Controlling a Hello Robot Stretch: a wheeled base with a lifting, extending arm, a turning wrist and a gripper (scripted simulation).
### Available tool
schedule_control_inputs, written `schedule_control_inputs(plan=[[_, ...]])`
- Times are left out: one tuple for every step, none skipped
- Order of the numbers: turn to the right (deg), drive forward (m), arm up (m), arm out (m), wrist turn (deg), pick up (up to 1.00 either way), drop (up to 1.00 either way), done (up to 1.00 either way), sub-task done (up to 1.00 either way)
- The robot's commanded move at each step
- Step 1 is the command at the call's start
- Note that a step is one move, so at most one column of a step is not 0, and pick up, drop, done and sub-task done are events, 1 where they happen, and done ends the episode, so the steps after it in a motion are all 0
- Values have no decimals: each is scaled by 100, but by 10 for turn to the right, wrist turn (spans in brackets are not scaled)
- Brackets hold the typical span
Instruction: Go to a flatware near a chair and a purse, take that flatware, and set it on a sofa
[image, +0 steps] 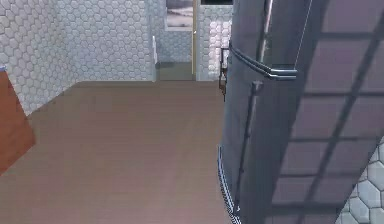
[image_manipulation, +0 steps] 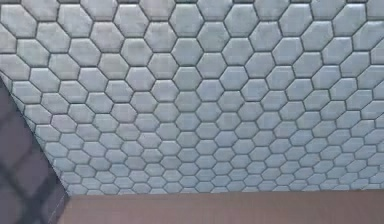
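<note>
tall dark appliance (image: 290, 110) looms near right, doorway (image: 180, 40) far ahead across brown floor (image: 120, 130) — where the flatware lies, can't tell. jaws' state, can't tell either. flatware's likely light, stiff, slippery — take it mid-handle.

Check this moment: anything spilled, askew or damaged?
Nothing stands out. The brown floor shows no spill, the tall dark unit at the forward view's right stands upright, and the hexagon-tiled wall looks unbroken.
</note>
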Motion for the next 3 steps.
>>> schedule_control_inputs(plan=[[-420, 0, 0, 0, 0, 0, 0, 0, 0], [0, 40, 0, 0, 0, 0, 0, 0, 0], [-450, 0, 0, 0, 0, 0, 0, 0, 0]])
